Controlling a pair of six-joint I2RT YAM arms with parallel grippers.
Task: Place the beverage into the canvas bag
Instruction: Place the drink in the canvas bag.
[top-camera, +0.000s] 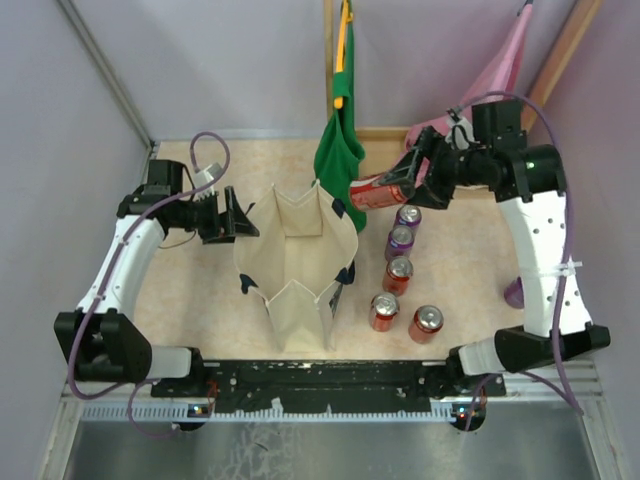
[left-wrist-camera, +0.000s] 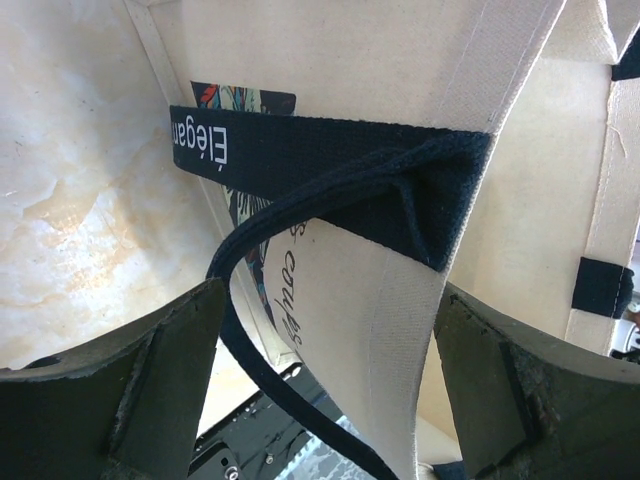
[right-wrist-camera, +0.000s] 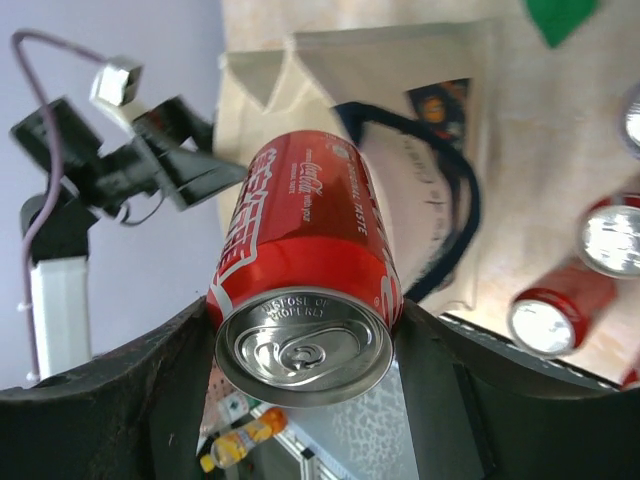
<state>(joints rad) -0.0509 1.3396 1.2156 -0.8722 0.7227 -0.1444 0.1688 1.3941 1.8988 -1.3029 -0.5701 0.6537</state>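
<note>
Tote of boxy cream canvas (top-camera: 300, 312) with navy straps stands mid-table, left gripper (top-camera: 240, 214) open astride its rim, and just past its far corner right gripper (top-camera: 408, 180) clamps a red cola can (top-camera: 378, 192) sideways, which could easily snag that floppy rim.

white left arm (top-camera: 125, 262) and right arm (top-camera: 545, 250), black joints, purple cables (top-camera: 210, 135).

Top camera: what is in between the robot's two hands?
The open cream-beige boxy canvas bag stands between the left gripper and the right gripper, which holds a red soda can. The top view shows it.
</note>
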